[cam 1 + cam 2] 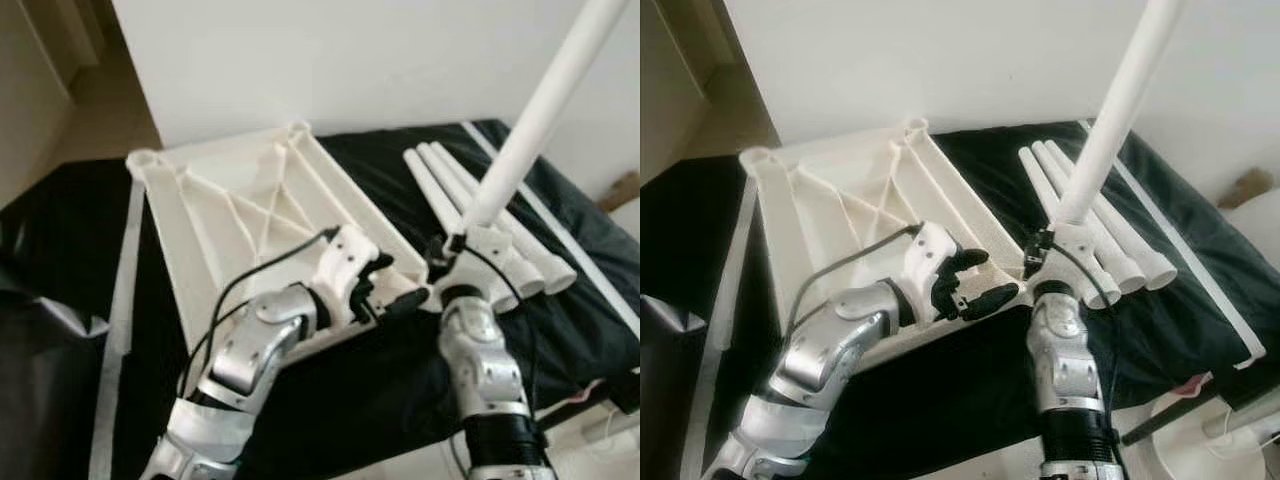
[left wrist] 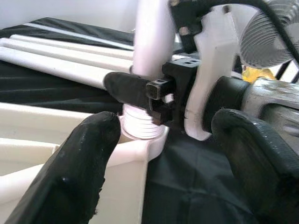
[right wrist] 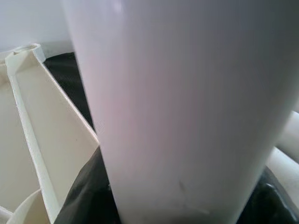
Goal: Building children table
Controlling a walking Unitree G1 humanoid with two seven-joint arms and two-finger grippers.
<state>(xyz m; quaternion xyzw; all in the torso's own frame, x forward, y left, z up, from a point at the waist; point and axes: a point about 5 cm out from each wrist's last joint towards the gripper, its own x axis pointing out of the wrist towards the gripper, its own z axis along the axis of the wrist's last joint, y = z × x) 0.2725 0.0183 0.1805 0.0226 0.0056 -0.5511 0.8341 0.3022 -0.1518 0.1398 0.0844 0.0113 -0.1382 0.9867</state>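
Observation:
A white tabletop (image 1: 250, 200) lies upside down on a black cloth, its ribs facing up. My right gripper (image 1: 455, 250) is shut on a white table leg (image 1: 540, 110) and holds it upright and tilted right. The leg's threaded end (image 2: 140, 126) sits in the tabletop's near right corner socket (image 2: 149, 147). My left gripper (image 1: 385, 285) is open just left of that corner, its two black fingers (image 2: 70, 172) either side of it, holding nothing. The held leg (image 3: 187, 107) looms close in the right wrist view, with the tabletop's rim (image 3: 28, 140) beside it.
Three loose white legs (image 1: 500, 230) lie side by side on the black cloth (image 1: 400, 400), right of the tabletop. A white wall (image 1: 350, 60) rises right behind. A white strip (image 1: 120, 300) runs along the cloth's left side. White items and a dark rod (image 1: 1200, 410) sit at lower right.

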